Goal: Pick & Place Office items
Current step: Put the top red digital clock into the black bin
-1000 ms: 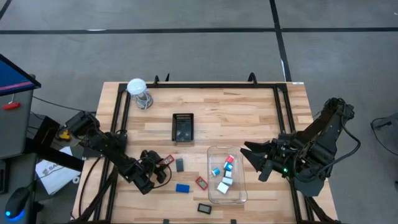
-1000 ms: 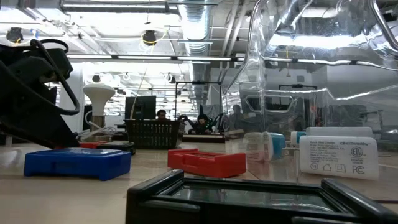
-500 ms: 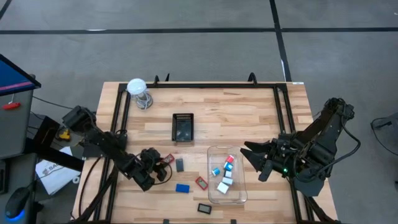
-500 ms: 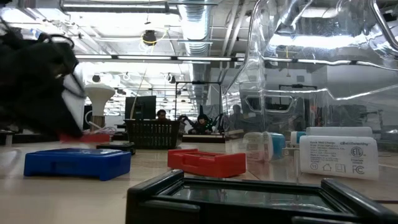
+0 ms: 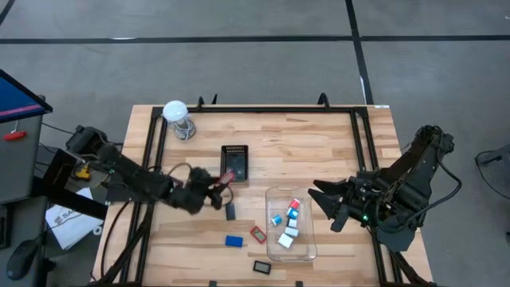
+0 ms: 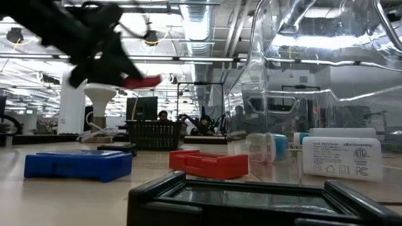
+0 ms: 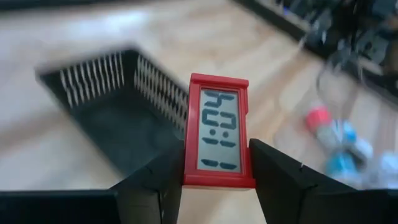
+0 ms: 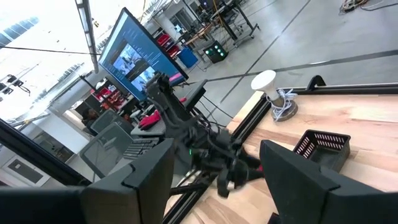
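Note:
My left gripper [image 5: 217, 183] is shut on a small red clock with a grey display [image 7: 219, 130], held in the air just short of the black mesh tray [image 5: 233, 162]. The low view shows the same red clock [image 6: 141, 81] high above the table. A black rectangle [image 5: 230, 211], a blue one [image 5: 233, 241], a red one [image 5: 257, 234] and another black one [image 5: 262, 267] lie flat on the wood. White cubes and cyan-and-red bits [image 5: 287, 227] lie in the clear plastic box [image 5: 271, 239]. My right gripper [image 5: 319, 201] waits open beside that box. My left gripper pinches the red clock between its two fingers [image 7: 163, 180], one on each long side edge [image 7: 188, 168] at the end nearest the wrist. Most of the clock sticks out past the fingertips. The fingers come slanting down from the table's left. The clock is lifted clear.
A white ball-shaped thing on a wire coil [image 5: 177, 113] stands at the far left corner. The black table frame [image 5: 263, 108] runs along the far edge and both sides. Bare wood lies between the mesh tray and the right arm.
My left gripper has risen from the table with the red clock and moved toward the far edge and the right, up to the mesh tray. The clock, a second ago at table height, is now lifted clear. My right arm has kept still.

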